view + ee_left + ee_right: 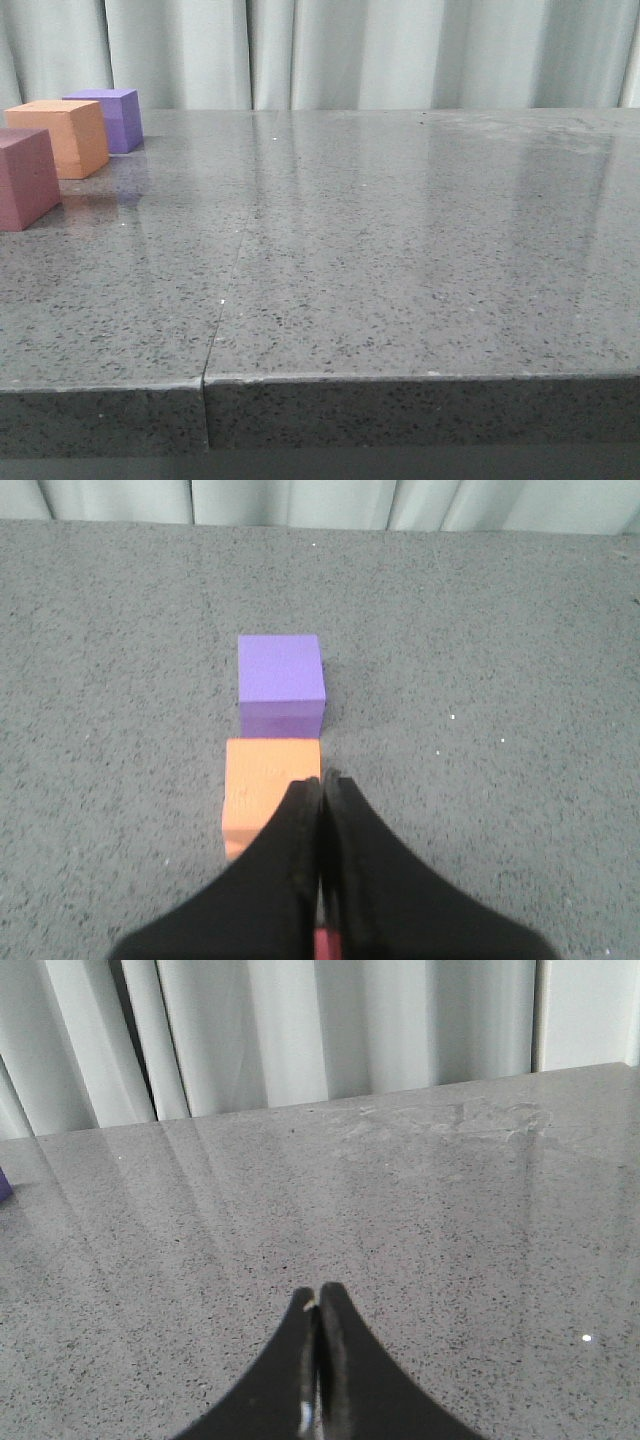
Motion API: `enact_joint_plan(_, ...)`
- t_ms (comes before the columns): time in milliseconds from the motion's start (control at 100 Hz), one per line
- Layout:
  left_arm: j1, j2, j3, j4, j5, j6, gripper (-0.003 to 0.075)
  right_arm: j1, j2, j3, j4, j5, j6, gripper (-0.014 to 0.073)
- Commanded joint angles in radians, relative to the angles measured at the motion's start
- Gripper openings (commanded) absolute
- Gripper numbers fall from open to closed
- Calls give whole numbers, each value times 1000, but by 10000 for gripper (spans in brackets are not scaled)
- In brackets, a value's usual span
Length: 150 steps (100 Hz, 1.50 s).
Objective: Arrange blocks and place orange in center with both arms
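The three blocks are sitting in a line at the table's [400, 260] far left: pink-red cube [25, 178] nearest, orange cube [62, 137] already in the middle, purple cube [108, 118] behind. The left gripper [320, 790] is hovering over the orange cube, fingers pressed together and holding nothing, so it should, I judge, be lifting straight up without nudging the row. The right gripper [318, 1305], likewise closed and empty, is hanging over bare tabletop well apart.

Front camera: low, near the table [400, 300] edge, facing forward to the curtain [400, 50]; blocks sit far off at 10 o'clock. Left wrist camera: high, tilted down, close over the orange block [265, 790] with the purple block [281, 670] beyond, both shared with the front view. Right wrist camera: low above the tabletop, facing the curtain; purple sliver at 9 o'clock.
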Motion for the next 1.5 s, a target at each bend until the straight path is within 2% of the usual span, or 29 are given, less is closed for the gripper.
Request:
enact_joint_plan(0,-7,-80,18,2,-63,-2,-20,-5,12,-23,-14,-78,-9,-67)
enact_joint_plan(510,-5,-383,300,2,-146,-2,-20,-5,12,-23,-14,-78,-9,-67)
enact_joint_plan(1100,-5,-653,608,10,-151,-2,-20,-5,12,-23,-14,-78,-9,-67)
enact_joint_plan(1310,12,-738,760,29,-384,63,-20,-5,12,-23,-14,-78,-9,-67)
enact_joint_plan(1490,120,-827,907,-25,-658,206,-20,-5,12,-23,-14,-78,-9,-67)
